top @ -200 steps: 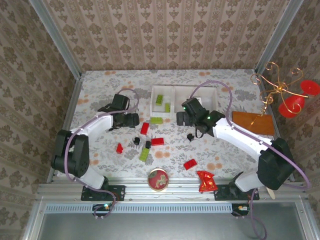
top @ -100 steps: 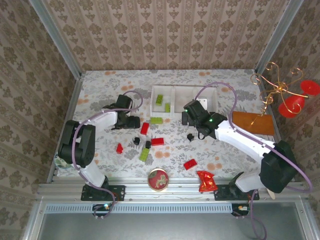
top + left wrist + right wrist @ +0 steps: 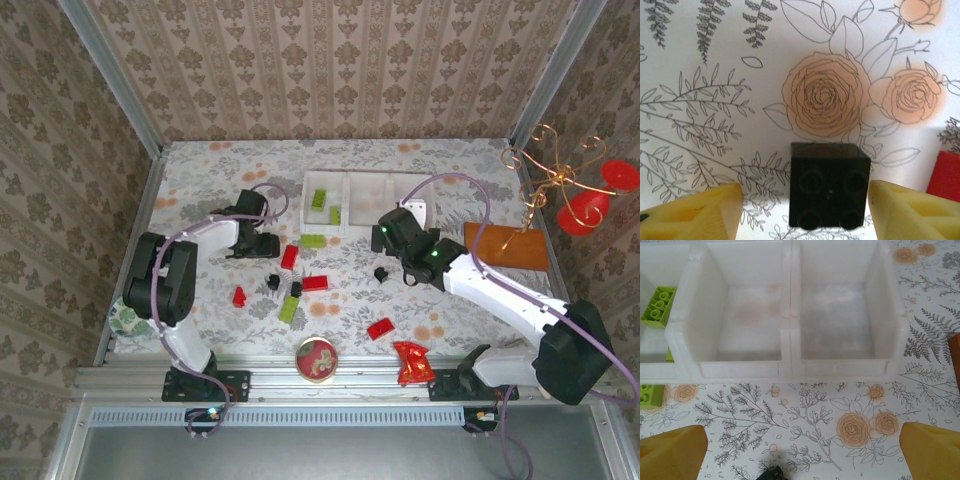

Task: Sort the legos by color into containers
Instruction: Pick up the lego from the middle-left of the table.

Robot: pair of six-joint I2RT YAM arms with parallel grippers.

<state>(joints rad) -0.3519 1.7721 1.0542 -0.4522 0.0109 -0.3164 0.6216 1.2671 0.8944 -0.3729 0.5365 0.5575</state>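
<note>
The flowered worktop [image 3: 200, 190] is carrying everything here. Toward its far side the white tray [image 3: 345, 176] is sitting with its three compartments in a row. The left one is holding two lime-green bricks [image 3: 318, 198], while the middle and right ones are showing bare floors in the right wrist view. The orange board [image 3: 505, 245] is lying flat to the tray's right, apart from it.

The right pincer [image 3: 385, 236] is hanging just in front of the tray and facing it, its yellow fingertips [image 3: 672, 452] spread wide and gripping nothing. The left pincer [image 3: 268, 240] is reaching low over the cloth left of the tray. Its jaws are spread around a small black brick [image 3: 829, 186] that is resting on the worktop with a gap only on its left side, and the right fingertip is right up against it.

Near the front edge the red-topped tin [image 3: 317, 358] and the crumpled red wrapper [image 3: 412, 362] are sitting well apart.

The loose pieces are lying between these and the tray:
- a third green brick [image 3: 313, 241] just in front of the left compartment
- a slanted red brick [image 3: 289, 257] beside the left pincer
- a flat red brick [image 3: 316, 283]
- a lower green brick [image 3: 288, 309]
- a lone black brick [image 3: 381, 273] below the right pincer
</note>
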